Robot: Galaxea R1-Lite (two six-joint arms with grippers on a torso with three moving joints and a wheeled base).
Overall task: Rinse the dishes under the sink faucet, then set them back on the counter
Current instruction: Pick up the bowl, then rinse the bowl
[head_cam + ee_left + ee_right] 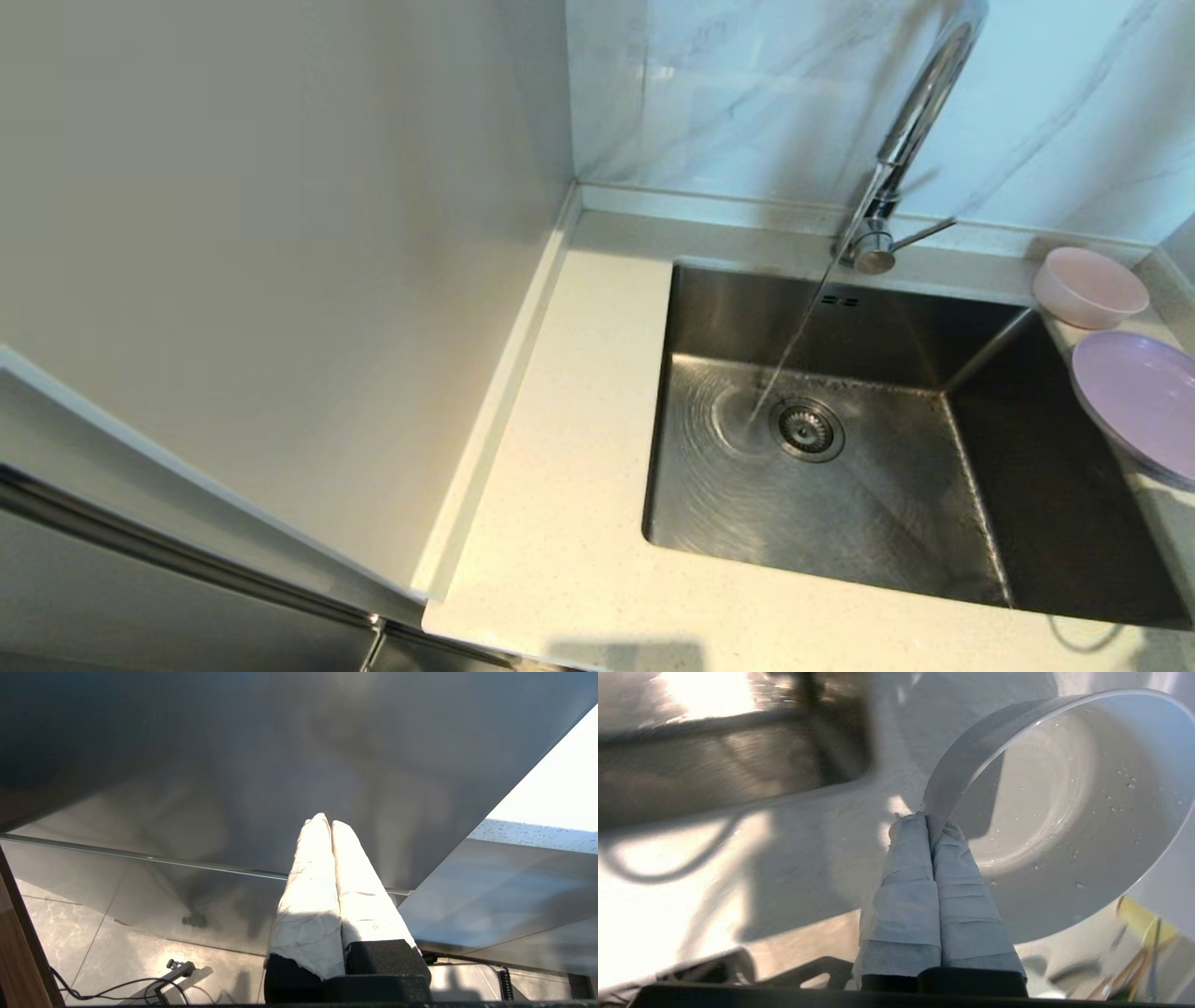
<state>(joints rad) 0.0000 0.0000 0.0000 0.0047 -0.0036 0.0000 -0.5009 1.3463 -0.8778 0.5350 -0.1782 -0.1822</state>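
A pale pink bowl (1088, 287) and a lilac plate (1139, 397) rest on the counter (569, 392) right of the sink (840, 523); no gripper is near them. Water runs from the chrome faucet (920, 103) into the basin beside the drain strainer (808, 429). Neither gripper shows in the head view. In the right wrist view my right gripper (930, 819) is shut on the rim of a white, wet bowl (1064, 812), held tilted over the counter near the sink's edge (714, 765). My left gripper (326, 820) is shut and empty, down by a grey cabinet front.
The faucet's side lever (924, 231) points right. The shadow of a cable (1083, 639) loop falls on the counter at the sink's front right corner. A tall pale panel (280, 233) bounds the counter on the left. Marble wall tiles (747, 93) stand behind the faucet.
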